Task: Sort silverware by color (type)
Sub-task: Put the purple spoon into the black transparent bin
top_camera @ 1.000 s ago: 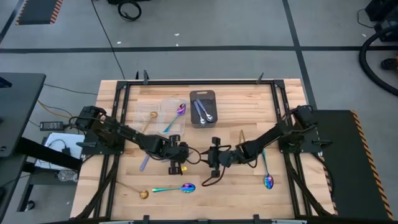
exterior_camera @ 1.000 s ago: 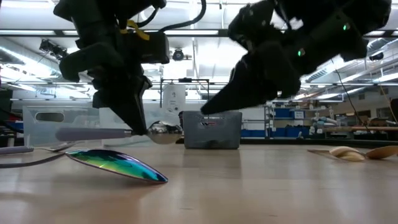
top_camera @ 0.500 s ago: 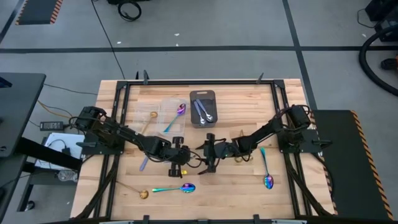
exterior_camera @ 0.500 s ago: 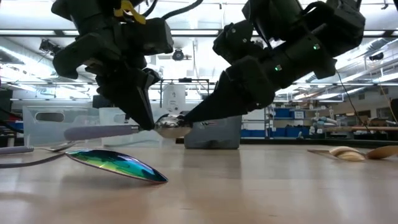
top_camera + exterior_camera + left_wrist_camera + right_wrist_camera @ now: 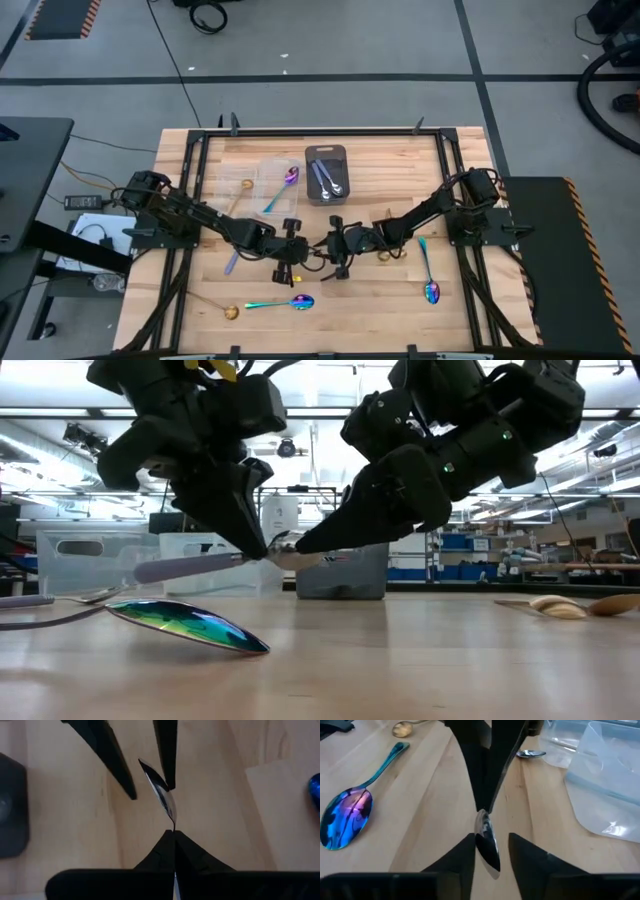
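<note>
Left hand [image 5: 174, 834] pinches silver spoon [image 5: 162, 795] (right hand [image 5: 491, 851] straddles bowl) — airborne per low view.

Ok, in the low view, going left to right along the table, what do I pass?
Rainbow spoon lying in front → left gripper, shut on the silver spoon and holding it off the table → right gripper, jaws apart around that spoon's bowl → dark gray tray behind → gold spoons at far right.
</note>
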Motion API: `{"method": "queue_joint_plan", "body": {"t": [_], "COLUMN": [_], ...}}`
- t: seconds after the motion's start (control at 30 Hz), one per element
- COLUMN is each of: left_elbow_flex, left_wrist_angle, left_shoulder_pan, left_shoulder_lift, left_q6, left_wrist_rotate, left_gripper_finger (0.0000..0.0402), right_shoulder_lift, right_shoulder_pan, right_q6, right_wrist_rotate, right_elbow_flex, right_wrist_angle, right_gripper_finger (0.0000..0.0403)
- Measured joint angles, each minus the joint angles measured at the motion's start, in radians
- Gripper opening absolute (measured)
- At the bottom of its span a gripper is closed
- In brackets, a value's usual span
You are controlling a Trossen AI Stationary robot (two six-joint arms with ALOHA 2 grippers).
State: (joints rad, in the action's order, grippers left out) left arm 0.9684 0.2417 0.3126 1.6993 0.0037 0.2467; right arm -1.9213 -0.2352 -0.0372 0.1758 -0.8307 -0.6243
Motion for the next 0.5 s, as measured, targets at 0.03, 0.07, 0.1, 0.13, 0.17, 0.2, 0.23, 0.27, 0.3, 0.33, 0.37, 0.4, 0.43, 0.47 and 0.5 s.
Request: {"method": "queue_joint_plan", "body": {"t": [0.03, 0.07, 0.1, 0.13, 0.17, 0.2, 0.23, 0.27, 0.3, 0.33, 0.37, 0.4, 0.43, 0.47, 0.5], "left_elbow_flex": [0.0, 0.0, 0.0, 0.0, 0.0, 0.0, 0.0, 0.0, 0.0, 0.0, 0.0, 0.0, 0.0, 0.0, 0.0], "left_wrist_angle": [0.0, 0.0, 0.0, 0.0, 0.0, 0.0, -0.002, -0.004, -0.007, -0.009, -0.011, -0.011, -0.01, -0.01, -0.007], "left_shoulder_pan": [0.0, 0.0, 0.0, 0.0, 0.0, 0.0, 0.0, -0.001, -0.001, -0.001, 0.0, 0.0, 0.001, 0.001, 0.002], "left_shoulder_lift": [0.0, 0.0, 0.0, 0.0, 0.0, 0.0, 0.0, 0.0, 0.0, -0.001, -0.001, -0.001, -0.001, -0.002, -0.007], "left_q6": [0.012, 0.028, 0.04, 0.056, 0.066, 0.076, 0.084, 0.093, 0.101, 0.101, 0.101, 0.1, 0.088, 0.066, 0.033], "left_wrist_rotate": [0.005, 0.006, 0.008, 0.008, 0.008, 0.011, 0.014, 0.015, 0.016, 0.014, 0.014, 0.013, 0.014, 0.018, 0.023], "left_gripper_finger": [0.0003, 0.0003, 0.0003, 0.0003, 0.0003, 0.0003, 0.0003, 0.0003, 0.0002, 0.0002, 0.0002, 0.0003, 0.0003, 0.0007, 0.0013], "right_shoulder_lift": [0.0, 0.0, 0.0, 0.0, 0.0, 0.0, 0.0, 0.0, 0.0, 0.0, 0.0, 0.0, 0.0, 0.0, 0.0], "right_shoulder_pan": [0.0, 0.0, 0.0, 0.0, 0.0, 0.0, 0.0, 0.0, 0.0, 0.0, 0.0, 0.0, 0.0, 0.0, 0.0], "right_q6": [0.0, 0.0, 0.0, 0.0, 0.0, 0.0, 0.0, 0.0, 0.0, 0.0, 0.0, 0.0, 0.0, 0.0, 0.0], "right_wrist_rotate": [-0.007, -0.016, -0.022, -0.027, -0.036, -0.046, -0.059, -0.074, -0.09, -0.101, -0.113, -0.118, -0.119, -0.119, -0.12], "right_elbow_flex": [0.0, 0.0, 0.0, 0.0, 0.0, 0.0, 0.0, 0.0, 0.0, 0.0, 0.0, 0.0, 0.0, 0.0, 0.0], "right_wrist_angle": [0.0, 0.0, 0.0, 0.0, 0.0, 0.001, 0.003, 0.005, 0.005, 0.005, 0.005, 0.005, 0.005, 0.005, 0.004], "right_gripper_finger": [0.0109, 0.0097, 0.0085, 0.0072, 0.0061, 0.0049, 0.0037, 0.0025, 0.0016, 0.0012, 0.0011, 0.0012, 0.0015, 0.0017, 0.0017]}}
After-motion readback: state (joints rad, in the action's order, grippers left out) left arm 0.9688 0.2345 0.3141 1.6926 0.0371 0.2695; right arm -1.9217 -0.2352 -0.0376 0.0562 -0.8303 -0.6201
